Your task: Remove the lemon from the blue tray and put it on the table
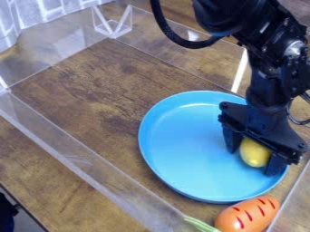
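The lemon (255,153), small, yellow and glossy, lies in the right part of the blue tray (182,149), a big round plate on the dark wooden table (97,100). My gripper (258,152) comes down from above on a black arm and stands open, with one finger on each side of the lemon. The fingers (234,137) hide part of the fruit, and I cannot tell whether they touch it.
An orange carrot-like toy (246,216) with a green top lies just in front of the tray at the bottom edge. Clear plastic walls (49,118) border the table on the left and at the back.
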Motion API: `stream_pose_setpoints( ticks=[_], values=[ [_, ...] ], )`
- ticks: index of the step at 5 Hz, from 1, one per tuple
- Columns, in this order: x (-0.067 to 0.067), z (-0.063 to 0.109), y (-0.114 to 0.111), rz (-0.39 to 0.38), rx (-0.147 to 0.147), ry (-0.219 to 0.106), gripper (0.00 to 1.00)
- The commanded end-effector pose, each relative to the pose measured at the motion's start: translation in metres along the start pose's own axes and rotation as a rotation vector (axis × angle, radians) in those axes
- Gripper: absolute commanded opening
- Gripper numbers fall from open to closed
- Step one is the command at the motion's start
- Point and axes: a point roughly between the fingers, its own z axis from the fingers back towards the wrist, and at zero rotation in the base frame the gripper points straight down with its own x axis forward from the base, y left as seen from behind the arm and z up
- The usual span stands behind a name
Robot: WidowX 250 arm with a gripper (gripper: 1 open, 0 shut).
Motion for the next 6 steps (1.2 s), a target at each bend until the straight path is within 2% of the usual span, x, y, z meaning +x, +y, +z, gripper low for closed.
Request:
stream_pose_setpoints(
  ticks=[1, 4, 5, 6],
  values=[
    [-0.011, -0.008, 0.005, -0.009, 0.022, 0.044, 0.00],
    [-0.015, 0.019, 0.013, -0.005, 0.067, 0.049, 0.00],
    [-0.014, 0.014, 0.007, -0.010, 0.060, 0.047, 1.00],
    [-0.011, 0.011, 0.002, -0.012, 0.049, 0.042, 1.00]
  ],
)
